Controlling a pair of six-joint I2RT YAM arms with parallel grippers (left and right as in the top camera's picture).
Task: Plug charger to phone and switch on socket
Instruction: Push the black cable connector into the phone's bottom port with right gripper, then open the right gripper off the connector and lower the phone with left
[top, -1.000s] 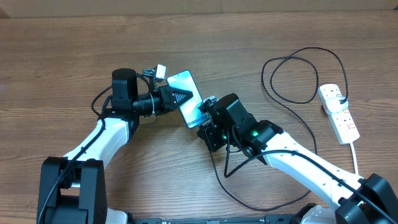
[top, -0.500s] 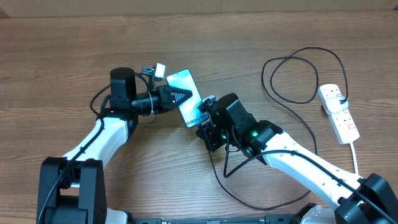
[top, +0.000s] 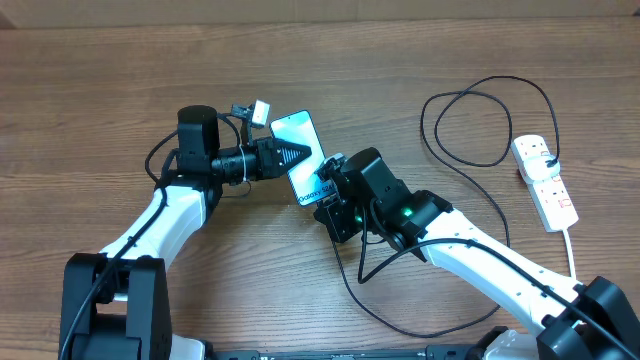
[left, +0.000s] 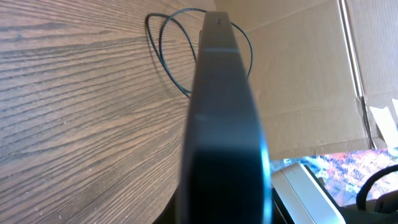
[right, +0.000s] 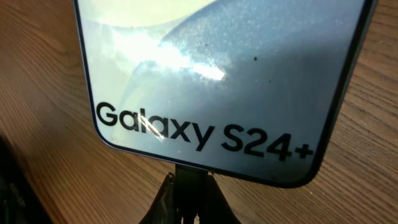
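The phone (top: 303, 138) has a light blue screen and is held off the table, tilted, by my left gripper (top: 296, 155), which is shut on its side edge. The left wrist view shows only its dark edge (left: 224, 124). My right gripper (top: 326, 192) is shut on the charger's connector tip (right: 189, 177). The tip meets the phone's bottom edge just under the "Galaxy S24+" text (right: 205, 134); I cannot tell whether it is inside the port. The thin black charger cable (top: 480, 120) loops to the white socket strip (top: 545, 180) at the right.
The strip's thick white cord (top: 572, 245) runs toward the front right edge. The black cable trails under the right arm (top: 365, 280). Cardboard walls (left: 298, 81) stand behind the table's far edge.
The left gripper and phone have shifted slightly right toward the right gripper. Otherwise nothing has visibly changed.
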